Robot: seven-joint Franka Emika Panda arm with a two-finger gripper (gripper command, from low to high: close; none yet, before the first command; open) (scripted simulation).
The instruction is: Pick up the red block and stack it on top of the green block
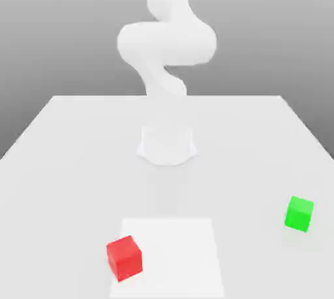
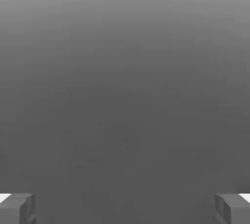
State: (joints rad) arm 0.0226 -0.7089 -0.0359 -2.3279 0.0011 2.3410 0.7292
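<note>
The red block [image 1: 124, 257] is a small cube on the white table [image 1: 78, 160], near the front on the exterior view's left. Off to the exterior view's right, a little further back, the green block [image 1: 299, 213] sits by itself. The two cubes are far apart. In the hand view my gripper [image 2: 125, 208] is open: its two grey fingertips [image 2: 19, 207] stand wide apart with nothing between them, against a plain grey background. The white arm [image 1: 166, 43] rises from its base and leaves the exterior view at the top.
The arm's round base [image 1: 167, 145] stands at the table's middle, behind both cubes. A lighter square patch [image 1: 176, 252] lies on the table just right of the red block. The table's edges run along both sides.
</note>
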